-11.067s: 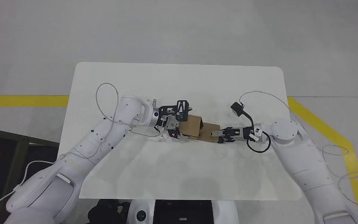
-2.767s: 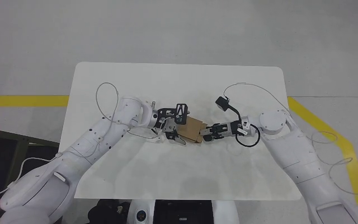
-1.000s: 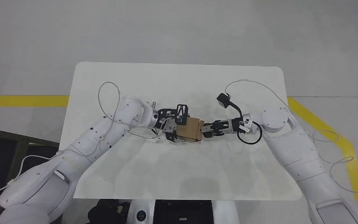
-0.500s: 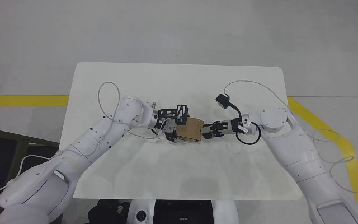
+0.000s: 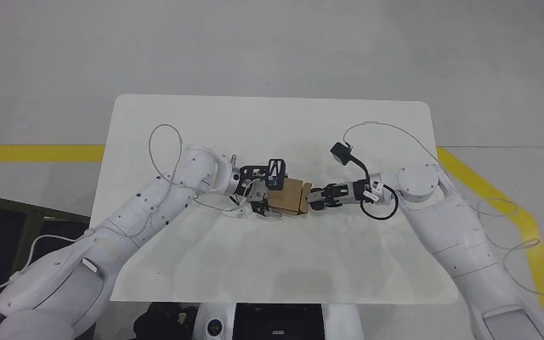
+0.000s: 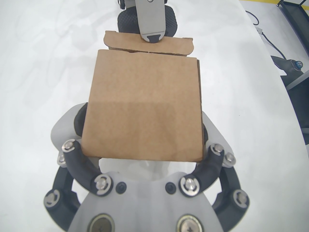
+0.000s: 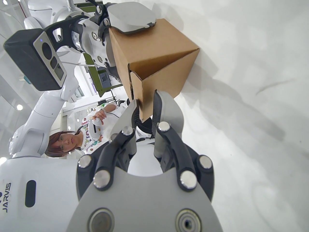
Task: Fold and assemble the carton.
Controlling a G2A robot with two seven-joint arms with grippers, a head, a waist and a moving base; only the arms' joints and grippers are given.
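A brown cardboard carton (image 5: 290, 196) lies on its side at the middle of the white table (image 5: 170, 127). My left gripper (image 5: 265, 201) is shut on it, one finger on each side wall near the closed end (image 6: 144, 112). My right gripper (image 5: 313, 199) is at the opposite, open end. In the right wrist view its fingertips (image 7: 158, 102) pinch the edge of an end flap (image 7: 141, 97), which is bent across the opening. In the left wrist view that flap (image 6: 147, 44) stands up at the carton's far end, with the right gripper's finger (image 6: 150, 8) on it.
Thin cable loops rise off each arm, one (image 5: 160, 146) on the left side and one (image 5: 387, 136) on the right. Bare white tabletop surrounds the carton on all sides. A yellow floor stripe (image 5: 51, 153) runs beyond the table's edges.
Over eleven seconds my right gripper has moved left toward the carton, folding the outstretched flap up against the open end. In the last second almost nothing has shifted.
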